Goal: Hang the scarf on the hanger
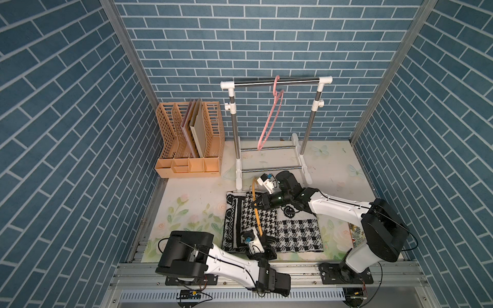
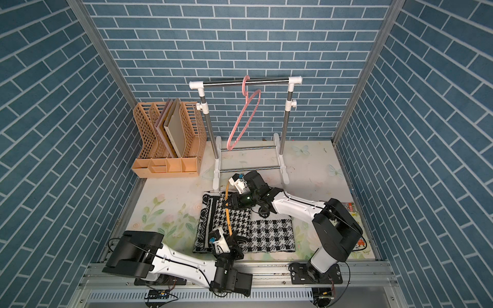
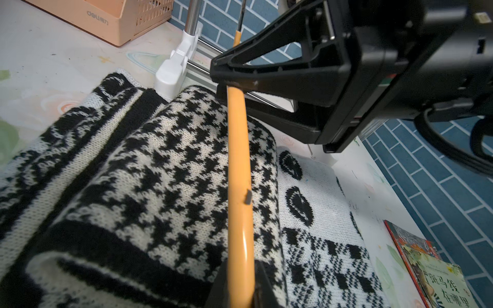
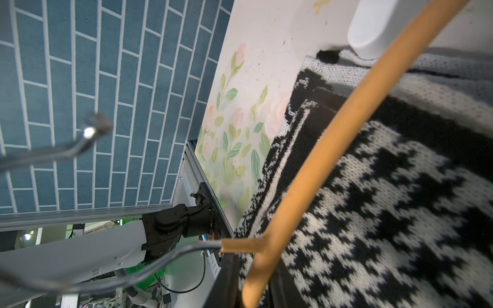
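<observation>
The black-and-white knitted scarf (image 1: 293,232) (image 2: 266,232) lies folded on the table, with a raised houndstooth fold (image 3: 160,173) (image 4: 400,213). A yellow hanger (image 1: 257,216) (image 2: 227,216) (image 3: 238,173) (image 4: 333,149) runs along the top of that fold. Its metal hook (image 4: 93,130) sticks out towards the left wall. My left gripper (image 1: 264,236) (image 2: 232,236) (image 3: 240,293) is shut on the hanger's near end. At the far end, by the hook's neck, my right gripper (image 1: 254,204) (image 2: 226,204) (image 4: 253,288) is closing on the hanger.
A clothes rack (image 1: 277,81) stands behind the scarf with a pink hanger (image 1: 269,120) on its rail; its white foot (image 3: 170,72) touches the scarf's far edge. An orange file organiser (image 1: 189,149) is at the back left. Picture books (image 3: 426,266) lie at the right.
</observation>
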Robot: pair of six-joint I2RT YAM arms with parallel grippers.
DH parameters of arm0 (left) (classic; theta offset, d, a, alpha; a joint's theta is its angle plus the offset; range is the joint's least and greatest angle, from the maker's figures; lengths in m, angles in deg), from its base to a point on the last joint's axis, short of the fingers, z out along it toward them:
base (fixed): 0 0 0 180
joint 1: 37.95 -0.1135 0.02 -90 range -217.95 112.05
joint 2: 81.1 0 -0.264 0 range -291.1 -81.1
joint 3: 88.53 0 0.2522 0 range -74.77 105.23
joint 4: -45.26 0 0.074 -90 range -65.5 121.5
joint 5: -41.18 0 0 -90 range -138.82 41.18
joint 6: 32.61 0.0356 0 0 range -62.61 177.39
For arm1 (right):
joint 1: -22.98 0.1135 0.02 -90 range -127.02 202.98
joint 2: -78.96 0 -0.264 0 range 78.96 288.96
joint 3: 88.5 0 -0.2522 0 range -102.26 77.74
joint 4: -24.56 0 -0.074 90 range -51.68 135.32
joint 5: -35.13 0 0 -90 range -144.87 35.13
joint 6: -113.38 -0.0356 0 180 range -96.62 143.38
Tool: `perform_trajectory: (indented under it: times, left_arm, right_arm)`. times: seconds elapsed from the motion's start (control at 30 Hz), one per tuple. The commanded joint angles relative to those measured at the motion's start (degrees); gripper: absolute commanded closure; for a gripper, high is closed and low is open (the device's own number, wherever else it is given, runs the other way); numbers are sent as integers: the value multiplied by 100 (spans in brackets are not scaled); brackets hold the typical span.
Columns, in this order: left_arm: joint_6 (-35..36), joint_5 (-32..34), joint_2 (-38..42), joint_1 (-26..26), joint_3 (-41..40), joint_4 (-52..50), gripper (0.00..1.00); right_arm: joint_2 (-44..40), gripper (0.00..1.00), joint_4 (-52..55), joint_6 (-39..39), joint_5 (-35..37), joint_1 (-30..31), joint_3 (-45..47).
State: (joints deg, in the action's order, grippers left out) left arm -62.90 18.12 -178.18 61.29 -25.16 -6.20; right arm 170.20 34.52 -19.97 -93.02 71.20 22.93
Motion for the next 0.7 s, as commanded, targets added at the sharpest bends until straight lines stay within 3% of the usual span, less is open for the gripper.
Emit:
perform_trajectory:
  times: [0.0,0.07,0.13,0.17,0.23,0.3,0.43,0.57,0.67]
  left_arm:
    - [-2655,189,65,3176,143,-349,91]
    - [-2570,193,127,3172,175,-420,64]
    - [-2361,134,203,3165,274,-586,29]
    - [-2228,78,235,3156,366,-716,19]
    - [-2009,-138,299,3146,585,-1037,8]
    - [-1774,-332,390,3153,725,-1183,3]
    - [-1073,-397,844,3154,689,-862,2]
    - [-80,-157,1714,3172,451,-255,5]
    - [33,0,2402,3170,172,-24,11]
  right_arm:
    - [3,92,-271,-35,13,-46,214]
    - [-43,97,-364,-90,-12,-43,301]
    - [-136,100,-529,-247,-43,-106,465]
    - [-207,100,-750,-344,-51,-115,594]
    - [-334,100,-1060,-533,-56,-191,852]
    - [-438,100,-1504,-796,-132,-289,1163]
    - [-517,100,-2390,-1203,-378,-427,1645]
    - [-589,100,-3106,-1501,-575,-545,2011]
    - [-686,100,-3515,-1693,-696,-665,2302]
